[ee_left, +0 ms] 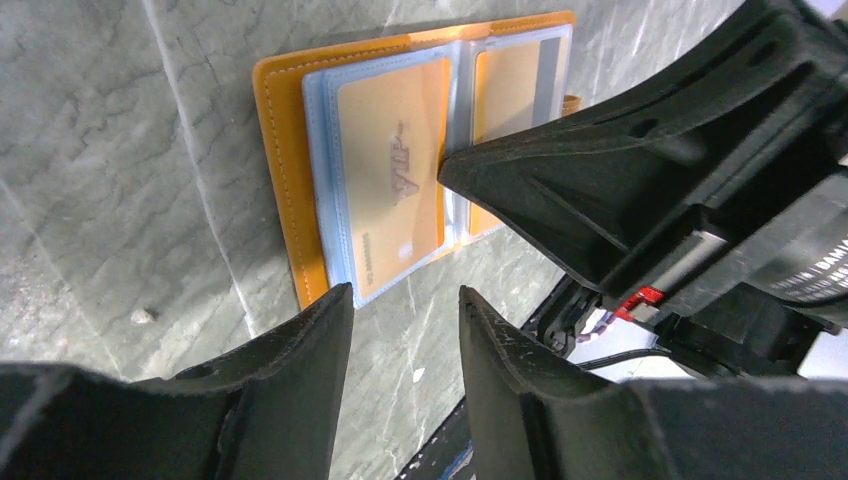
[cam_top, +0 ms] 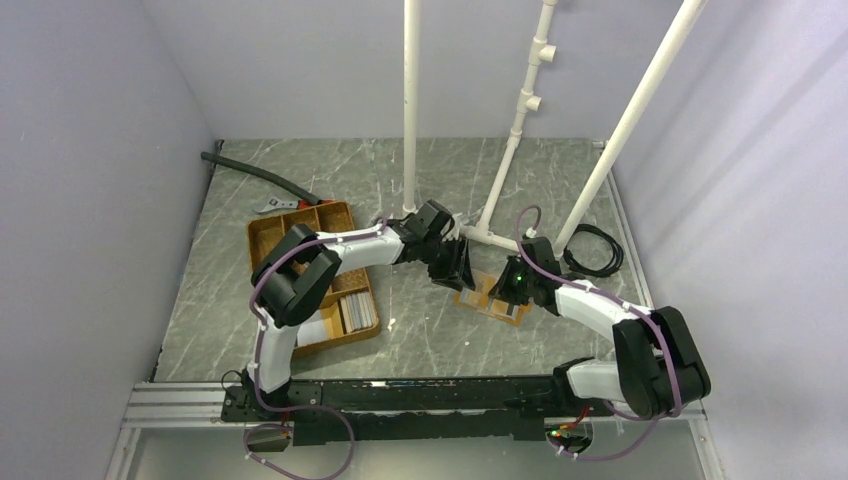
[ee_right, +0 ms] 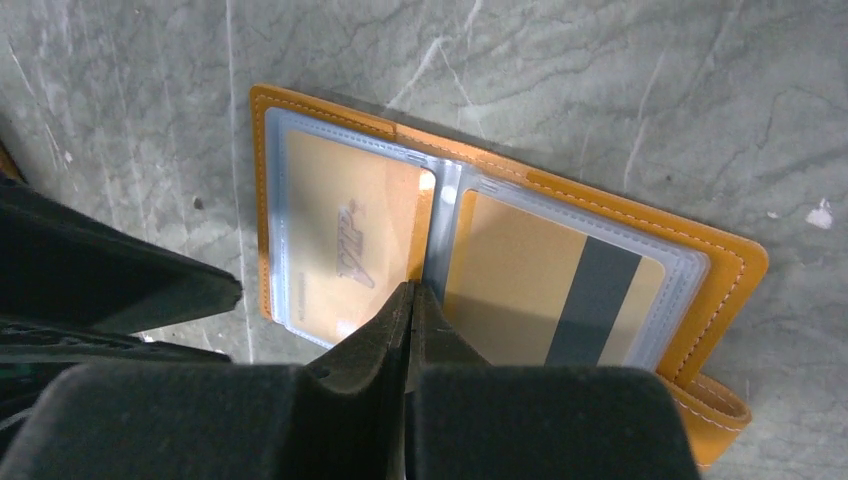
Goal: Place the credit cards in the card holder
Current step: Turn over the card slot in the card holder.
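The orange card holder (cam_top: 490, 297) lies open on the table, clear sleeves up. A gold card (ee_left: 390, 180) sits in its left sleeve and shows in the right wrist view (ee_right: 345, 240). A gold card with a black stripe (ee_right: 560, 290) sits in the right sleeve. My right gripper (ee_right: 412, 288) is shut, empty, with its tips on the holder's (ee_right: 732, 280) middle fold. My left gripper (ee_left: 405, 292) is open and empty, just off the holder's (ee_left: 285, 180) near edge. More grey and white cards (cam_top: 357, 312) lie in the tray.
A brown woven divided tray (cam_top: 300, 228) stands to the left under my left arm. White pipes (cam_top: 410, 110) rise behind the holder. A black hose (cam_top: 260, 172) lies at the back left and a black cable (cam_top: 592, 250) at the right.
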Robot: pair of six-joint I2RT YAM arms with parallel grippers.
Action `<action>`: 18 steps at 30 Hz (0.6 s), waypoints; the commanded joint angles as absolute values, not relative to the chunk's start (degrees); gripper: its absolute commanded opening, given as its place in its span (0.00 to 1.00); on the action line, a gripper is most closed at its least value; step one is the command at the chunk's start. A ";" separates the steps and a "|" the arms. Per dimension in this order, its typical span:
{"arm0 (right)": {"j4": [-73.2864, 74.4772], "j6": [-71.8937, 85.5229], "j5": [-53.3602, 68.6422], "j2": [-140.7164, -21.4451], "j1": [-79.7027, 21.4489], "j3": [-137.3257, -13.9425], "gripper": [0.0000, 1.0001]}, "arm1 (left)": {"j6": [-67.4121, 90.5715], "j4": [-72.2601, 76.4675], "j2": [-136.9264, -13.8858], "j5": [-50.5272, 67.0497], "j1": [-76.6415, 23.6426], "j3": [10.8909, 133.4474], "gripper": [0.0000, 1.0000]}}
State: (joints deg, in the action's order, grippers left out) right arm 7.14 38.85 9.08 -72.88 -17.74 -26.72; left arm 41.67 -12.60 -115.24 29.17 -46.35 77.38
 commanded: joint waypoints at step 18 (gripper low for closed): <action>5.31 39.79 7.59 -74.66 -17.84 -24.57 0.00 | 41.59 -12.76 -119.20 27.87 -48.40 81.21 0.52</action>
